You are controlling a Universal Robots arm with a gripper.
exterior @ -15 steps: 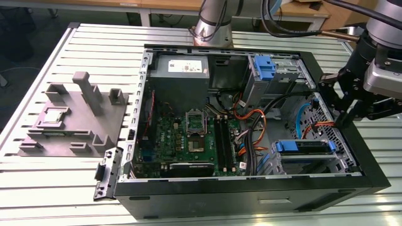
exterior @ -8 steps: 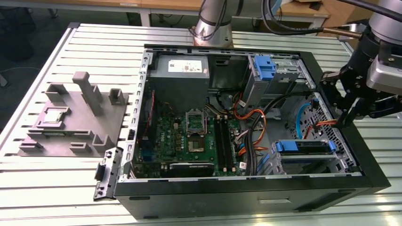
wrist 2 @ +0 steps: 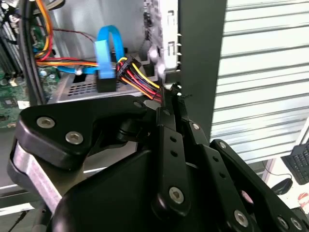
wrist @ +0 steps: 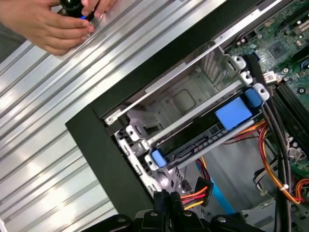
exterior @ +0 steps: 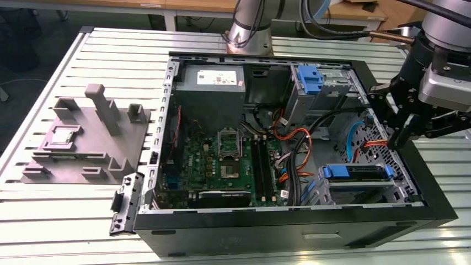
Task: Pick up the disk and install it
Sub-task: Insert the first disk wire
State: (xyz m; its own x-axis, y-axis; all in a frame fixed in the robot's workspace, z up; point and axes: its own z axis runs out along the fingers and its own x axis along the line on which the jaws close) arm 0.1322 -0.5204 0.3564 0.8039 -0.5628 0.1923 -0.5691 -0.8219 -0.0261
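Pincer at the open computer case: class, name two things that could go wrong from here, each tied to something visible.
1. The shut pincer is holding the red-yellow-black cable plug; if it moves, it might snag the wires.
2. A person's hand is busy on the table beside the case; a swinging arm could strike it.

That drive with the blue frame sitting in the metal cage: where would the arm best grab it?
Probably by the blue end tabs, coming in through the case's open side. The disk stands on edge in the metal cage, whose rails seem to cover its long edges, so those blue ends look like the freest parts to pinch.
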